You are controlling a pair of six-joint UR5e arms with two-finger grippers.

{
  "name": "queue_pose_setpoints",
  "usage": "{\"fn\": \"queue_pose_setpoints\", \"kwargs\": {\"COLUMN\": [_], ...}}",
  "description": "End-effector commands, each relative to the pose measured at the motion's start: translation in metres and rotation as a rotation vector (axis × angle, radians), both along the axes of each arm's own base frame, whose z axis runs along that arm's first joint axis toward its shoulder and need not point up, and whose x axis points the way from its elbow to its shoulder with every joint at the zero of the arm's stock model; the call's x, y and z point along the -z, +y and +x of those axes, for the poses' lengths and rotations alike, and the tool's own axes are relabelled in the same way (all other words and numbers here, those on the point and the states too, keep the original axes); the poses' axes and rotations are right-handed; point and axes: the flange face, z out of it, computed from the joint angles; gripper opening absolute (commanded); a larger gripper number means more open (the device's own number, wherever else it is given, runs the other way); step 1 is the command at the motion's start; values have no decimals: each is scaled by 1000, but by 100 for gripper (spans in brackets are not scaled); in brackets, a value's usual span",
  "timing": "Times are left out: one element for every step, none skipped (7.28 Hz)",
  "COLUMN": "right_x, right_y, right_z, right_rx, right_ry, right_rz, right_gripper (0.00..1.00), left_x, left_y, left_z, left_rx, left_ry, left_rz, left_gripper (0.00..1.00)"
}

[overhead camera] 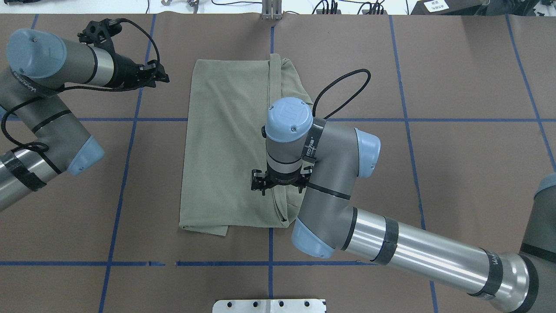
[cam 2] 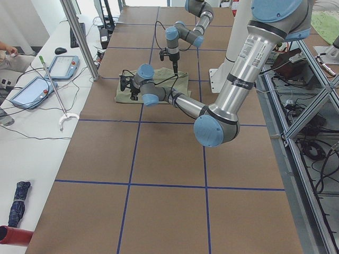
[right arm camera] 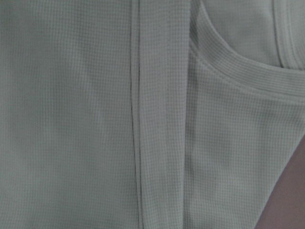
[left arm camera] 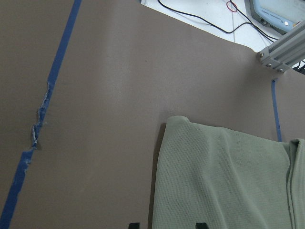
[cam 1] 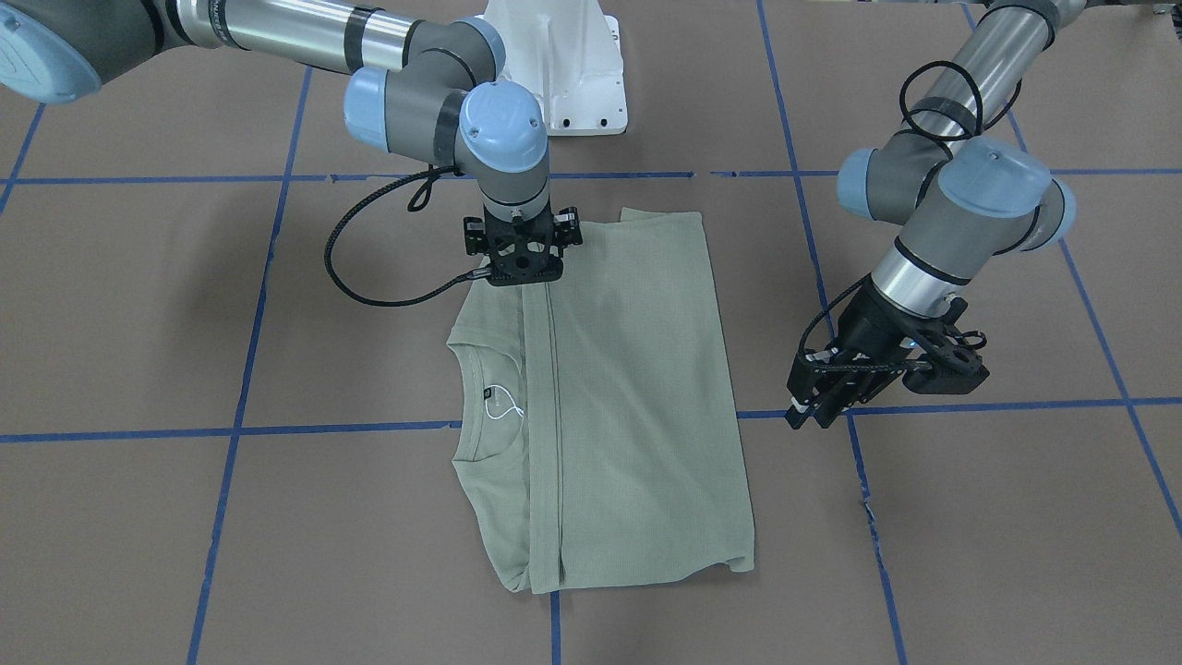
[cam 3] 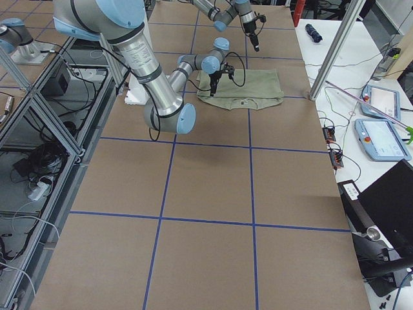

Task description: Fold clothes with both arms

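Front camera: the green shirt lies flat in the middle of the brown paper-covered table, folded over, with the neck part sticking out unevenly on one side. One flap is laid over so its stitched hem runs in a straight line just beside the collar. It's a fine waffle knit. Inside the neck there's a small dark label, way too tiny to read, with a white string tag looped next to it. The right gripper points straight down at the shirt's edge nearest the robot, right at that hem line. Its fingers are hidden, so I honestly can't tell if it's pinching the cloth. The left gripper hangs off to the side, over a blue tape line and well clear of the fabric.

Overhead: the right arm covers its own gripper. There's lettering on a black band near the wrist, but I can't make it out.

Side cameras: too small to add much. The shirt sits between the two arms.

Left wrist cam: two black fingertips poke in at the bottom edge, spread apart and empty. A rounded shirt corner lies just beyond them, with a grid-like weave. The tape has a torn, crinkled spot.

Right wrist cam: all knit up close, showing the double-stitched hem, a curved band and a sliver of table.
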Motion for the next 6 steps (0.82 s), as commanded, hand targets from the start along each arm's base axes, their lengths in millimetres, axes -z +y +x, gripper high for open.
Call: {"fn": "queue_pose_setpoints", "kwargs": {"right_x": [-4, -9, -13, -22, -25, -40], "right_y": [6, 9, 12, 13, 15, 17], "right_z": [-8, -10, -11, -10, -7, -4], "right_rx": [30, 33, 38, 38, 40, 47], "right_ry": [46, 57, 65, 99, 123, 144], "right_rz": [-32, -35, -39, -54, -64, -65], "right_gripper": [100, 100, 100, 100, 100, 100], "left_x": [-3, -3, -3, -3, -3, -3], "left_y": [1, 1, 2, 2, 1, 1], "left_z": [-1, -1, 0, 0, 1, 0], "left_rx": [-1, 0, -1, -2, -3, -1], "left_ry": [-2, 0, 0, -1, -2, -2], "left_rz": [-5, -8, -8, -6, -5, -5], "left_gripper": [50, 50, 50, 50, 50, 50]}}
